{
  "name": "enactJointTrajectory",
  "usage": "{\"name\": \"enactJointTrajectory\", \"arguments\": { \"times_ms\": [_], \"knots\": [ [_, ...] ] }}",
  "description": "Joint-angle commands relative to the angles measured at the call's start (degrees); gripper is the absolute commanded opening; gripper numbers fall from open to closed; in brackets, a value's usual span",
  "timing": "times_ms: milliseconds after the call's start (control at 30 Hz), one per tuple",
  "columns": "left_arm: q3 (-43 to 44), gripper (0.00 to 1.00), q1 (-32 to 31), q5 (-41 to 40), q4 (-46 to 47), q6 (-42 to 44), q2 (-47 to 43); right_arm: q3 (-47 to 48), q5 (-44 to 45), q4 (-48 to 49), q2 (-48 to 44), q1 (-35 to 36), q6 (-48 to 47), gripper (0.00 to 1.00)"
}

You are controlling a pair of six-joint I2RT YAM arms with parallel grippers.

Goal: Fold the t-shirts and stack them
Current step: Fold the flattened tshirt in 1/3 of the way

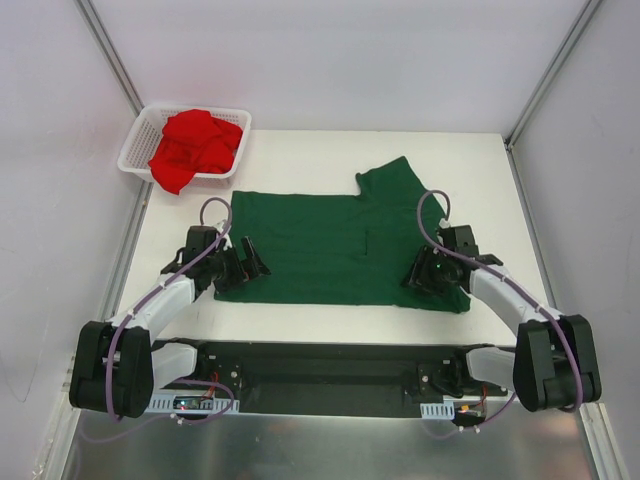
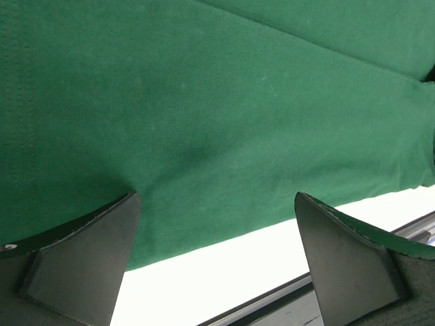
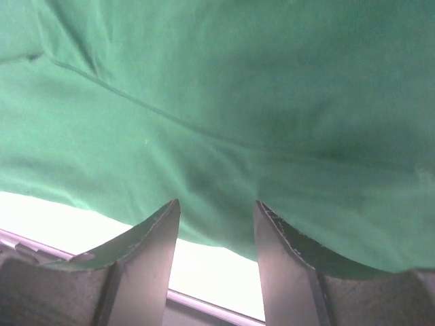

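Note:
The dark green t-shirt [image 1: 330, 245] lies spread flat on the white table, one sleeve pointing to the far right. The red t-shirt [image 1: 195, 145] sits crumpled in the white mesh basket [image 1: 132, 148] at the far left. My left gripper [image 1: 250, 268] is at the green shirt's near left corner. Its jaws stand wide open over the hem [image 2: 204, 102] with nothing between them [image 2: 217, 195]. My right gripper [image 1: 418, 275] is at the shirt's near right corner. It stands partly open just above the cloth's edge [image 3: 238, 102], with only hem and table showing in its gap [image 3: 217, 202].
White walls with metal frame posts close in the table on the left, right and back. A dark base rail [image 1: 330, 365] runs along the near edge between the two arm bases. Bare table [image 1: 300, 160] lies between the basket and the green shirt.

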Motion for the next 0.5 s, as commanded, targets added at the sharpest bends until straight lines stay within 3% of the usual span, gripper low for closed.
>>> {"name": "enactJointTrajectory", "arguments": {
  "times_ms": [0,267,467],
  "knots": [
    [-0.2,0.97,0.7,-0.3,-0.8,0.8,-1.2,-0.5,-0.4,-4.9,-5.0,0.0,0.7,0.51],
    [0.3,0.97,0.7,0.3,-0.7,0.8,-3.4,3.4,2.1,-9.4,-9.4,0.0,-0.9,0.53],
    [2.1,0.97,0.7,0.1,-0.7,1.3,-4.4,9.3,4.4,-8.8,-3.7,0.0,-4.2,0.53]
  ]
}}
